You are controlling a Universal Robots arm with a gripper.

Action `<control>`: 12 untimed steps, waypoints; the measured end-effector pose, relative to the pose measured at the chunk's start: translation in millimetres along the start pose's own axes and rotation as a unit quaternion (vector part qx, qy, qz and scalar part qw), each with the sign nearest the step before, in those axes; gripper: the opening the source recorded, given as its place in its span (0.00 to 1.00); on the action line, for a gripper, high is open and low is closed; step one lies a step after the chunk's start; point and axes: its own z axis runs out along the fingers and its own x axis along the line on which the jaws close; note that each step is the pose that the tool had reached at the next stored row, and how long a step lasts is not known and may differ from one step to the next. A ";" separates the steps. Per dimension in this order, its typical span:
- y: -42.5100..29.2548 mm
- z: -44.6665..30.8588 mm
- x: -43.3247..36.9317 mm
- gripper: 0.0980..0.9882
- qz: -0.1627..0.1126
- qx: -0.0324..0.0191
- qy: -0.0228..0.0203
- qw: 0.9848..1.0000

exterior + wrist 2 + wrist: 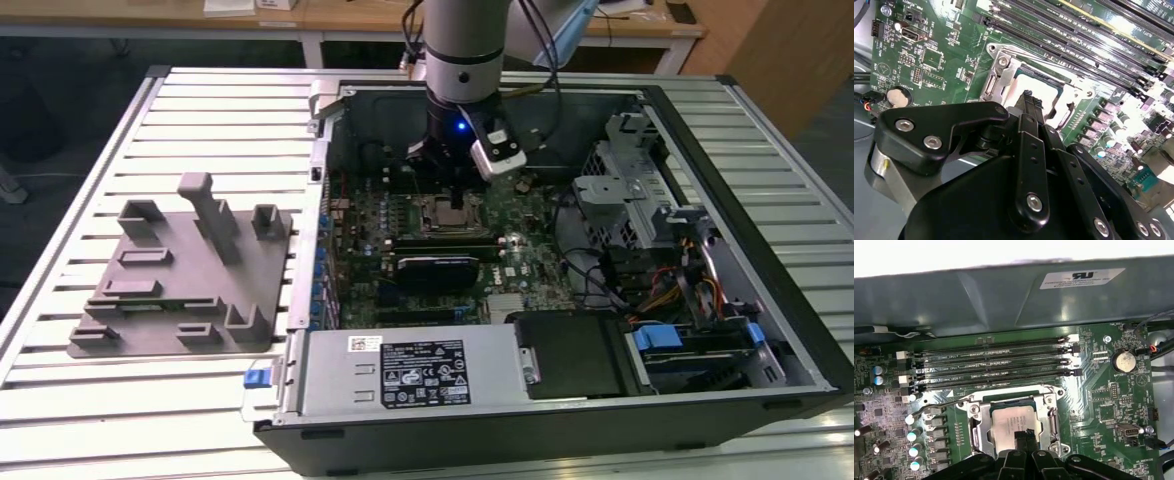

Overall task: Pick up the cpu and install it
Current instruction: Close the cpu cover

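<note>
The tool (pixel 1024 435) hangs over the cpu (pixel 1010 416). Its black fingers (pixel 1030 436) look pressed together with nothing between them, tips at the chip's edge. The cpu, a flat square with a dull silver top, lies inside the socket's shiny steel frame (pixel 975 426) on the green motherboard (pixel 1094 405). Long black memory slots (pixel 994 365) run beside the frame. In the exterior view, a grey moulded holder (pixel 187 270) sits on the slatted metal counter (pixel 80 400) at nine o'clock from the socket. The boxy power supply (pixel 400 370) lies at six o'clock.
</note>
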 end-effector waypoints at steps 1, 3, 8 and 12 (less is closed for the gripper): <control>0.0 0.0 0.0 0.01 0.000 0.000 0.000 1.000; 0.0 -0.1 0.0 0.01 0.000 0.000 0.000 1.000; -0.1 0.2 0.1 0.01 0.001 0.000 -0.002 1.000; -0.7 1.9 0.4 0.01 0.003 0.000 -0.003 1.000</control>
